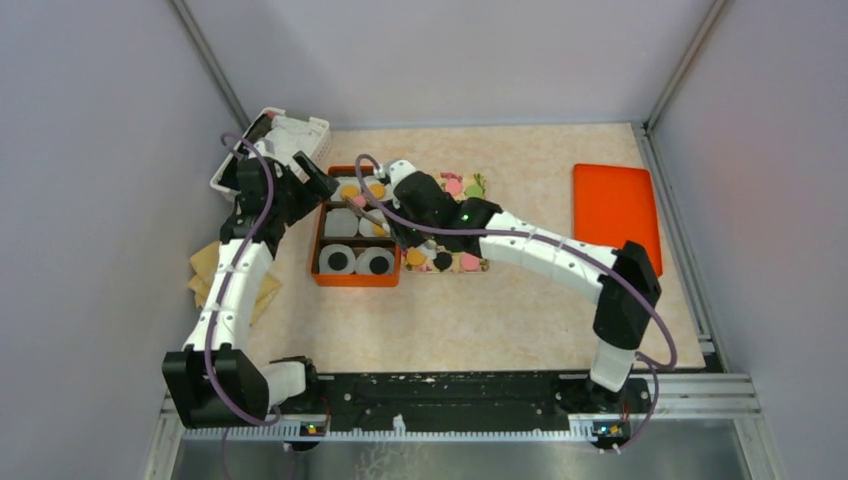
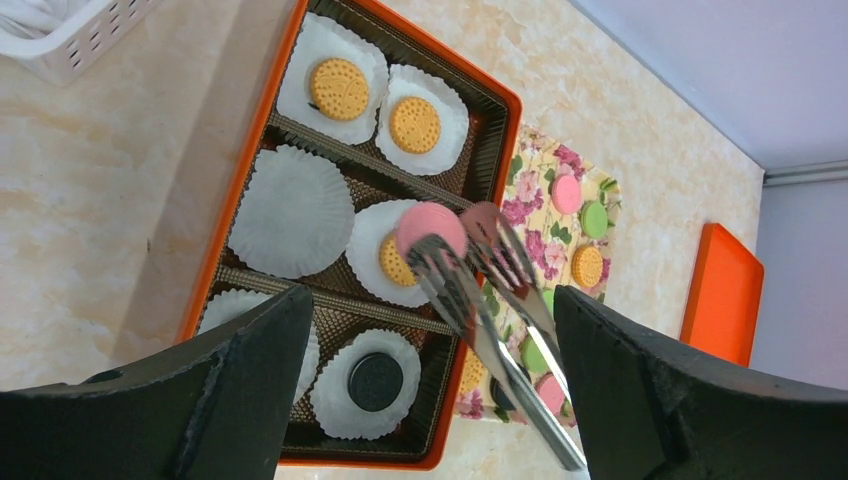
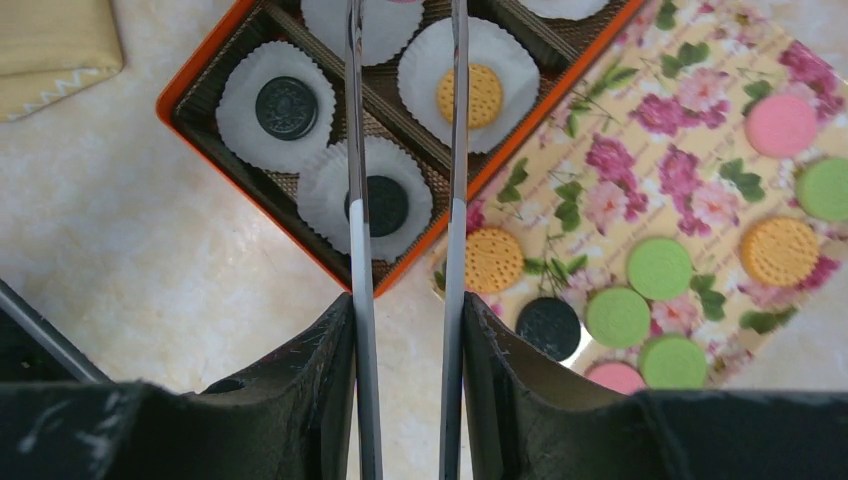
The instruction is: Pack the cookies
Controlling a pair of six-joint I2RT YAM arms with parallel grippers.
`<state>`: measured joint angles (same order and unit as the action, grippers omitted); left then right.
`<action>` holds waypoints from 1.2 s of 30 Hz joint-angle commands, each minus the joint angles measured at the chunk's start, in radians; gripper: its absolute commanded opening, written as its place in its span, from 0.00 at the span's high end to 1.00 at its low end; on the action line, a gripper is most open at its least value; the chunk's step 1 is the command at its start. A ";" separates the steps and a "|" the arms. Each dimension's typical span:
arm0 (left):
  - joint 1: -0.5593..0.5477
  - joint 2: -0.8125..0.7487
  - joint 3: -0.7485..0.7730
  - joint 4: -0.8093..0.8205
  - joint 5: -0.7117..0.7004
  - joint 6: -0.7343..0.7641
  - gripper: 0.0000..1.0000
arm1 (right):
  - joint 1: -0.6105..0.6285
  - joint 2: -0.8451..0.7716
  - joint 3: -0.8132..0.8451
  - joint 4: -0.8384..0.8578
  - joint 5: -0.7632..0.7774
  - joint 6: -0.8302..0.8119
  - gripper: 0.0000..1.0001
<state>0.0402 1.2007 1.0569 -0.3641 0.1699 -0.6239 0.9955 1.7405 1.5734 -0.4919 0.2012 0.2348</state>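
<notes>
My right gripper is shut on metal tongs. The tongs' forked tips hold a pink cookie over the orange box, above a paper cup that holds an orange cookie. Other cups hold orange cookies and black cookies; one cup is empty. Several loose cookies, such as a green one, lie on the floral tray right of the box. My left gripper is open and empty, hovering above the box.
An orange lid lies at the far right. A white basket stands at the back left by the wall. A yellow cloth lies left of the box. Both arms reach toward the box.
</notes>
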 commanded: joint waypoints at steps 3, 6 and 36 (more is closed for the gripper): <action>-0.001 -0.033 0.012 0.019 -0.040 0.038 0.03 | 0.019 0.170 0.162 0.053 -0.058 -0.047 0.92; 0.000 -0.053 0.011 0.011 -0.064 0.049 0.03 | 0.020 0.229 0.202 0.055 -0.078 -0.053 0.92; 0.000 -0.074 -0.031 -0.005 -0.070 0.087 0.02 | 0.022 0.400 0.305 0.040 -0.044 -0.099 0.67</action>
<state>0.0402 1.1469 1.0374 -0.3950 0.0933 -0.5510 1.0080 2.1502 1.8351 -0.4774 0.1310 0.1478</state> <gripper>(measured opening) 0.978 0.371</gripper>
